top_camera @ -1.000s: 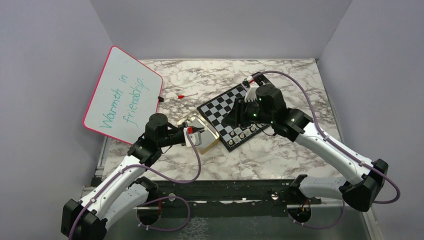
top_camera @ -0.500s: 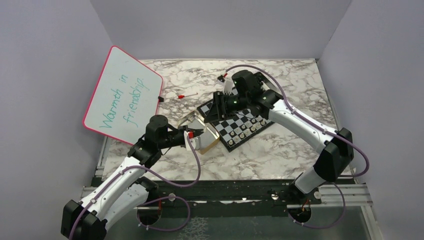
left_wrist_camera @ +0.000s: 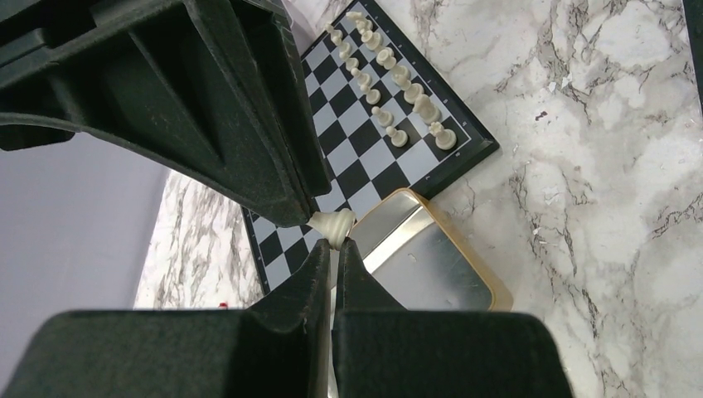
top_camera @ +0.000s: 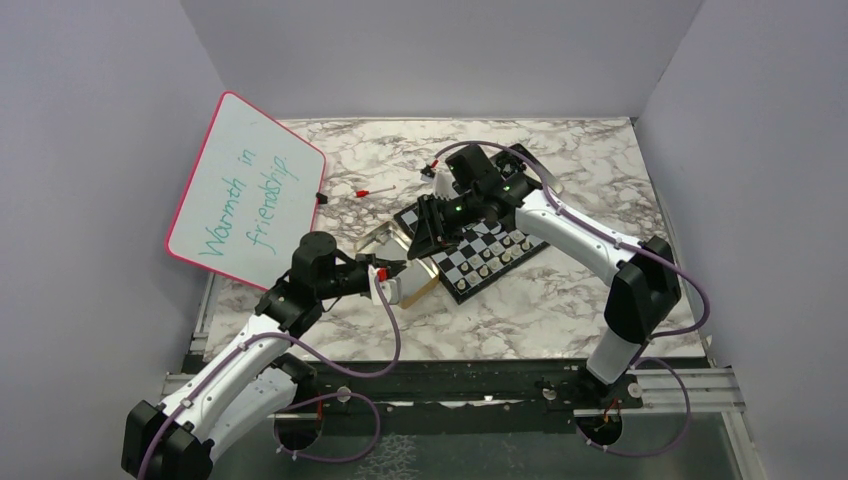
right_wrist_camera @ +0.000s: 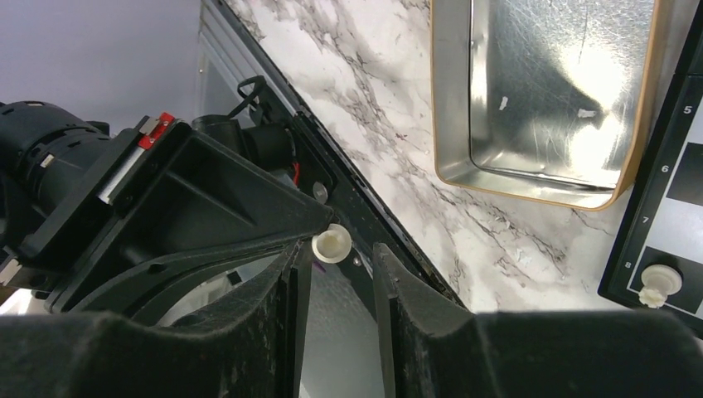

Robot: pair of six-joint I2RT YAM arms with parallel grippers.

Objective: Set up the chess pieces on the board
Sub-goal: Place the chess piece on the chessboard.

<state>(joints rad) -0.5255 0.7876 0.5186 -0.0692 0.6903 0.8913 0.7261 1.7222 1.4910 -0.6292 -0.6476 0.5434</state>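
Within the last second the right arm swings away from the side of the board [left_wrist_camera: 356, 124] that faces the table's right edge. It crosses the squares and now hangs over the board's left corner, above the open metal tin [right_wrist_camera: 539, 91] lying against the board toward the table's near-left corner. There the right gripper [right_wrist_camera: 338, 254] meets the left gripper [left_wrist_camera: 334, 245], which has hardly shifted. The left claw is pinched on a single pale chess piece [left_wrist_camera: 335, 224] at its very tips and holds it up in the air. The right claw stands at a narrow gap, its fingers [right_wrist_camera: 292, 274] right at the piece and not yet closed on it. This looks like a handover about to happen, so the right arm can carry the piece to its square. Two rows of pale pieces [left_wrist_camera: 390, 83] already stand along the board's edge nearest the table's right side, so that colour seems close to set.
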